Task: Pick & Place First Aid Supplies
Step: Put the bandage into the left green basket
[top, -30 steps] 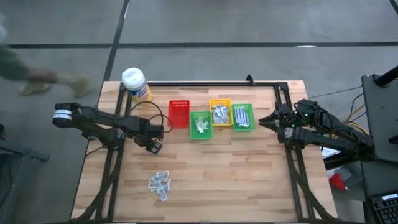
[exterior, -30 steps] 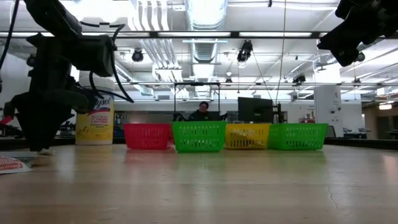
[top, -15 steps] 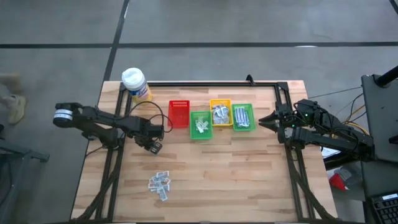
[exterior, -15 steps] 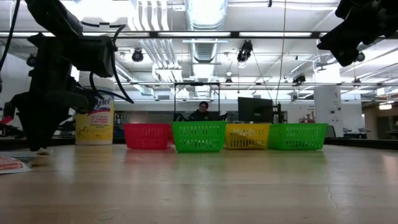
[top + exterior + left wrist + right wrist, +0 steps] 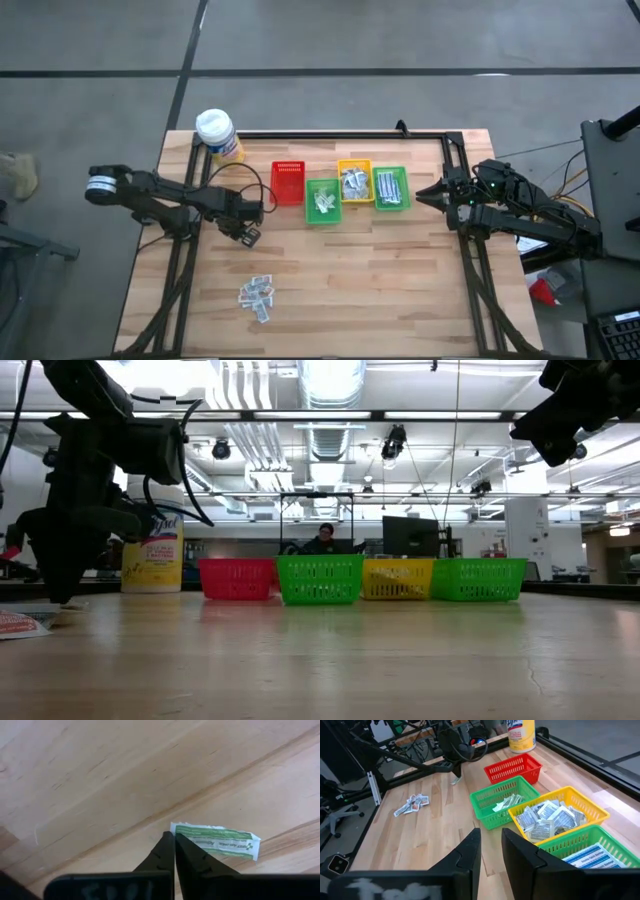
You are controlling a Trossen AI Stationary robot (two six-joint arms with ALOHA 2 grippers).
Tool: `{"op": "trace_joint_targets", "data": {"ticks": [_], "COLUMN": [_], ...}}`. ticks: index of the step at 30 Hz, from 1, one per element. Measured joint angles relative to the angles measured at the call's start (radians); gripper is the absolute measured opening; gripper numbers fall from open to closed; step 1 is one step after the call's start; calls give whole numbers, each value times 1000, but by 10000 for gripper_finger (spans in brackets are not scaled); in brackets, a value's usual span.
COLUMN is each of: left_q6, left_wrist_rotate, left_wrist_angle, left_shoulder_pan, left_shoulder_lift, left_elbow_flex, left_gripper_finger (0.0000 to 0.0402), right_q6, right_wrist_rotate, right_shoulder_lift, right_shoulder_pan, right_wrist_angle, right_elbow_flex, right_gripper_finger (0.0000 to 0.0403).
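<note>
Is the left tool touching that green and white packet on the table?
Touching. In the left wrist view the left tool is shut, and its tips meet the packet's near edge with no gap, seemingly pinching it.

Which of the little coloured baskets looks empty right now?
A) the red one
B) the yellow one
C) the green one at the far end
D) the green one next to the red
A: from above, the red basket shows only its bare bottom, while the yellow basket and both green baskets have packets lying in them.
</note>
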Motion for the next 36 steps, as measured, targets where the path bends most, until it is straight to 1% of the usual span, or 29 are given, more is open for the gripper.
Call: {"op": "trace_joint_targets", "data": {"ticks": [8, 13, 18, 21, 23, 28, 33, 36], "left_q6": [-11, -10, 8, 22, 25, 26, 45, 30], "left_wrist_rotate": [-6, -12, -54, -94, -103, -115, -118, -116], "left_wrist_angle": [-2, -7, -44, -26, -46, -48, -51, -50], "left_shoulder_pan": [-1, -1, -2, -1, -2, -1, -1, -1], "left_shoulder_lift": [0, -5, -36, -62, -68, -73, -72, -72], "left_elbow_flex": [0, 2, 42, 74, 82, 109, 109, 106], "left_gripper_finger": [1, 0, 0, 0, 0, 0, 0, 0], "right_q6": [0, 0, 0, 0, 0, 0, 0, 0], "right_wrist_rotate": [0, 0, 0, 0, 0, 0, 0, 0], "right_shoulder_lift": [0, 0, 0, 0, 0, 0, 0, 0], "right_shoulder_pan": [0, 0, 0, 0, 0, 0, 0, 0], "right_wrist_angle": [0, 0, 0, 1, 1, 0, 0, 1], "right_elbow_flex": [0, 0, 0, 0, 0, 0, 0, 0], "right_gripper_finger": [86, 83, 73, 69, 68, 75, 82, 85]}}
